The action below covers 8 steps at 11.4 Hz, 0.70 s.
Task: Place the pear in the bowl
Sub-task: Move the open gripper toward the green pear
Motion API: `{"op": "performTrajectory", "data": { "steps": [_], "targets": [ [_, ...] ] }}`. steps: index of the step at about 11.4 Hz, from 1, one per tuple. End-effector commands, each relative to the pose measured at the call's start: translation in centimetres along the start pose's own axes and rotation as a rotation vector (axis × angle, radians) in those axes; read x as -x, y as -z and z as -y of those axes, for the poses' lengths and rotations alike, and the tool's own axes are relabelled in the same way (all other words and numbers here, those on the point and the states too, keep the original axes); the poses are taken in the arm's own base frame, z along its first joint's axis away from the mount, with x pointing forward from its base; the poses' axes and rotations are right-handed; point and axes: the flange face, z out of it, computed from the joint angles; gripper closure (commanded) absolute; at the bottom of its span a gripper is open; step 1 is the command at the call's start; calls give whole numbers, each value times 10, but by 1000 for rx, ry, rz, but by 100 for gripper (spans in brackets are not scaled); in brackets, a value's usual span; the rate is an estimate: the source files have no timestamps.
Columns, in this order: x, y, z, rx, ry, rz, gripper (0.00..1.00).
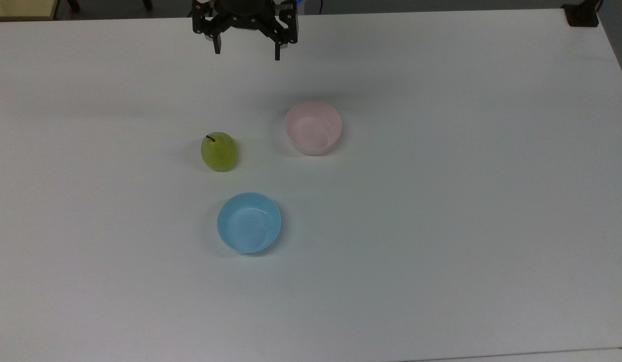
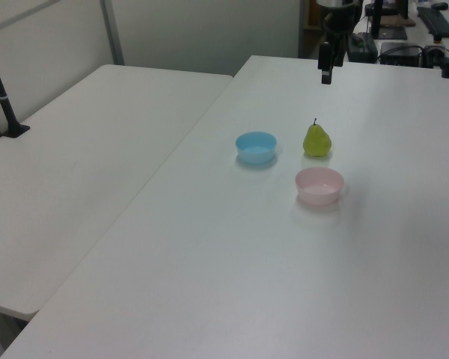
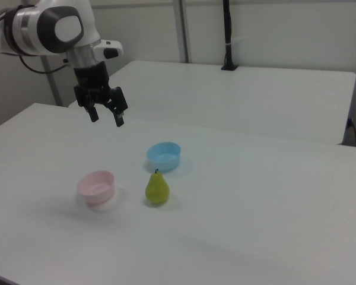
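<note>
The yellow-green pear (image 1: 219,151) (image 2: 316,140) (image 3: 157,188) stands upright on the white table, dark stem up. The pale pink bowl (image 1: 313,127) (image 2: 319,185) (image 3: 97,187) sits empty to its right in the top view. My gripper (image 1: 247,52) (image 3: 107,117) hangs open above the table near the top view's upper edge, well apart from both pear and bowl, with nothing between its fingers. In the left view the gripper (image 2: 326,69) is seen edge-on beyond the pear.
A light blue bowl (image 1: 249,222) (image 2: 256,146) (image 3: 164,155) sits empty near the pear. A second white table (image 2: 82,149) adjoins this one. A black post (image 3: 226,35) stands on the far table, and a dark clamp (image 1: 582,15) sits at the table corner.
</note>
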Motion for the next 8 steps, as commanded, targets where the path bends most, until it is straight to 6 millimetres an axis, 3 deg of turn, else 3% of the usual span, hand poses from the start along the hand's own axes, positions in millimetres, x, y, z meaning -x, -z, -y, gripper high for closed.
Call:
{"op": "performTrajectory", "data": {
  "steps": [1,8],
  "targets": [
    [6,5,-5,1,-20,-7,0],
    [6,6,-10,-10,-22,-8,0]
  ]
}}
